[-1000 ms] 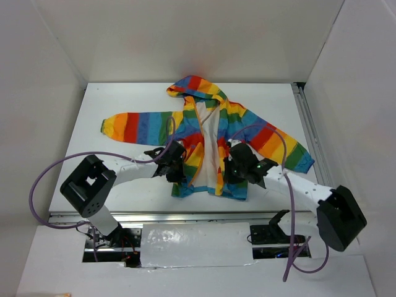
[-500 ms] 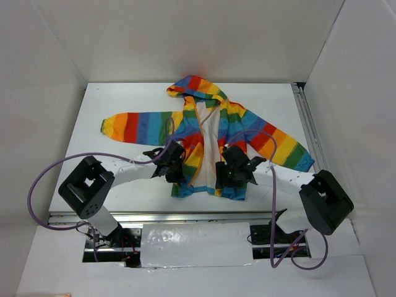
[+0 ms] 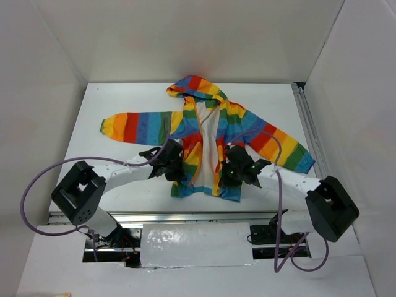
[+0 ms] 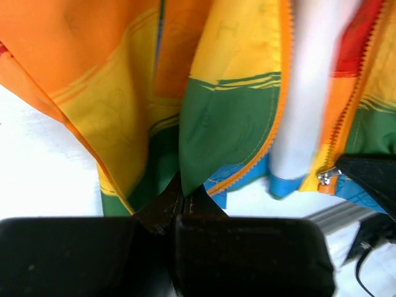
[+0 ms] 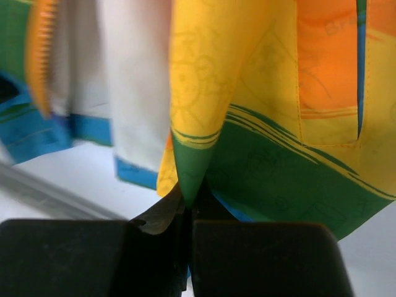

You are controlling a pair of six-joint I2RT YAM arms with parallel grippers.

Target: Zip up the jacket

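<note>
Top external view: jacket (image 3: 204,136) lies flat on its back on the white table (image 3: 111,105). The hood (image 3: 195,86) is toward the far edge, the hem toward the arms, and the sleeves (image 3: 133,125) are spread out to either side. The front is open, with a strip of white lining (image 3: 210,142) showing between the two striped panels.

- Left claw (image 3: 175,170) is down on the bottom corner of the left-hand panel, at the hem.
- Right claw (image 3: 230,175) is on the bottom corner of the right-hand panel, near the hem.
- The two claws sit on either side of the open front, apart from each other.

Left wrist view:
- Fingers are pressed together, pinching a fold of green cloth just above the blue hem trim.
- The cloth rises from the pinch in a loose tent.
- An orange row of zipper teeth (image 4: 281,93) runs down that panel's edge, and white lining lies beyond it.
- On the other panel's row a small silver slider (image 4: 326,176) sits at the very bottom, just beside the right claw's dark body.
- The two rows are not joined.

Right wrist view:
- Fingers are shut tight on a ridge of green and yellow cloth at the panel's lower edge.
- The other panel is blurred at the left of the view.
</note>
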